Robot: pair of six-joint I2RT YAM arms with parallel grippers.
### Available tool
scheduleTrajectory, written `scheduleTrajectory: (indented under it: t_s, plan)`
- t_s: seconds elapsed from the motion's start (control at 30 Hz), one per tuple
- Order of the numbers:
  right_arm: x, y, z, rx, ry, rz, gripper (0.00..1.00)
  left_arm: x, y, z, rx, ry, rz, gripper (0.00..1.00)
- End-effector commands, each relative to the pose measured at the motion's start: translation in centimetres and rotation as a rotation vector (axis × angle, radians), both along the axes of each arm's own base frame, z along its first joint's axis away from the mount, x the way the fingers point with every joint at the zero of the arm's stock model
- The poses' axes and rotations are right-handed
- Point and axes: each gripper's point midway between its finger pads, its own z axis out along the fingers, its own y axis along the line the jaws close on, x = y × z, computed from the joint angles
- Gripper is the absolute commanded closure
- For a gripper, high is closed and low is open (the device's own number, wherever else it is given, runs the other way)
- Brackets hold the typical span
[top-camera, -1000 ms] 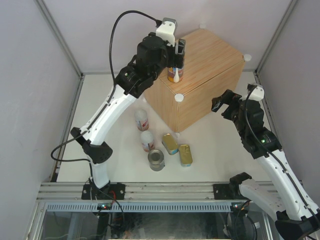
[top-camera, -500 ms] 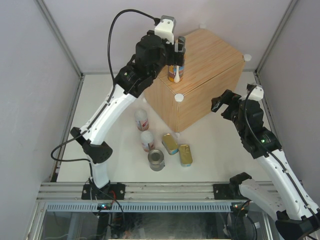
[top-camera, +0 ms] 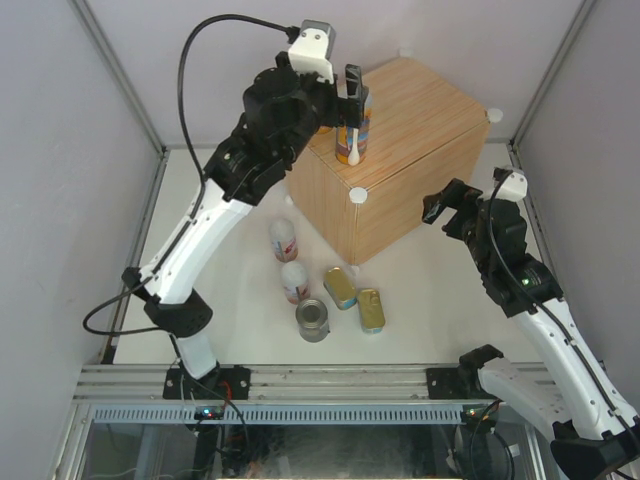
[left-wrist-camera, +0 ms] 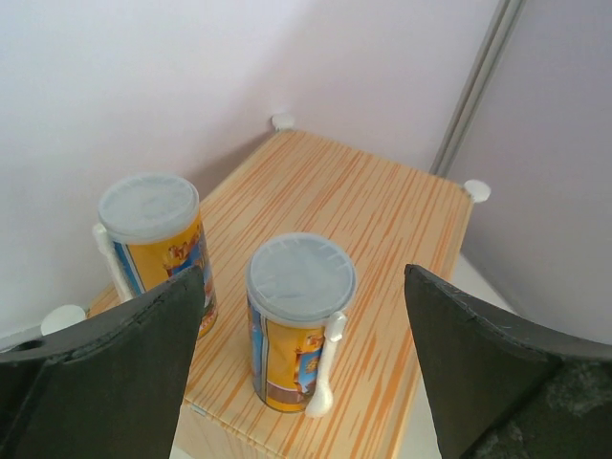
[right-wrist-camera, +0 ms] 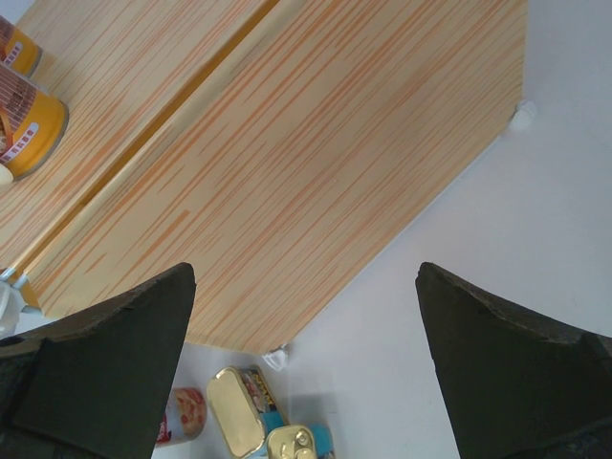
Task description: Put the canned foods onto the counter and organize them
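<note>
Canned foods, status: two orange-blue tubes stand upright on the wood-grain surface [top-camera: 430, 120], at its left end in the left wrist view. The centre tube [left-wrist-camera: 298, 330] carries a white spoon [left-wrist-camera: 325, 368] on its side. The second tube [left-wrist-camera: 153, 251] stands just beside it at frame left, not touching.

Change against the frame a second earlier: the left end effector [left-wrist-camera: 304, 277] has drawn back toward the upper left of the top view and its jaws have spread. It is now released, with both fingers [left-wrist-camera: 105, 382] clear of the centre tube. More of that tube shows in the top view, and the left arm's elbow has swung left. The right end effector [top-camera: 433, 208] is unchanged: jaws wide, nothing between them, at the right of the wood-grain surface.

Unmoved on the white lower surface [top-camera: 450, 320], centre of the top view:
- two white-red tubes [top-camera: 284, 240]
- a silver-grey can [top-camera: 313, 320]
- two gold-teal tins [top-camera: 341, 287], touching each other

Room: white round caps [top-camera: 358, 195] sit at the corners of the wood-grain surface. Pale lilac walls [top-camera: 60, 150] with metal posts close in three sides. A slotted metal rail [top-camera: 330, 380] runs along the bottom edge.
</note>
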Motion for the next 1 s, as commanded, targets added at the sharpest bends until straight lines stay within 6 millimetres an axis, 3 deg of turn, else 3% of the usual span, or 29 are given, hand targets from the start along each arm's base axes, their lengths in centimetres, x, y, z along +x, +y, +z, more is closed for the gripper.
scheduleTrajectory:
  t_s: [0.0, 0.17, 0.33, 0.5, 0.67, 0.97]
  plan:
    - [0.6, -0.2, 3.7, 0.028, -0.105, -0.022, 0.00, -3.3, 2.8, 5.6, -0.111, -0.098, -0.001, 0.11]
    - [1.7, -0.3, 4.9, 0.041, -0.115, -0.049, 0.00, -5.9, 5.8, 7.3, -0.143, -0.133, 0.031, 0.11]
    - [3.2, -1.0, 6.5, 0.082, -0.137, -0.095, 0.00, -7.6, 9.9, 5.6, -0.151, -0.126, 0.118, 0.12]
    - [5.0, -2.4, 7.8, 0.107, -0.148, -0.163, 0.00, -9.0, 13.0, 0.6, -0.136, -0.050, 0.184, 0.12]
    - [6.4, -4.5, 9.6, 0.128, -0.184, -0.238, 0.00, -9.7, 13.9, -6.2, -0.081, 0.073, 0.210, 0.12]
    - [7.3, -6.0, 9.5, 0.114, -0.171, -0.281, 0.00, -9.9, 15.6, -17.8, -0.015, 0.322, 0.250, 0.11]
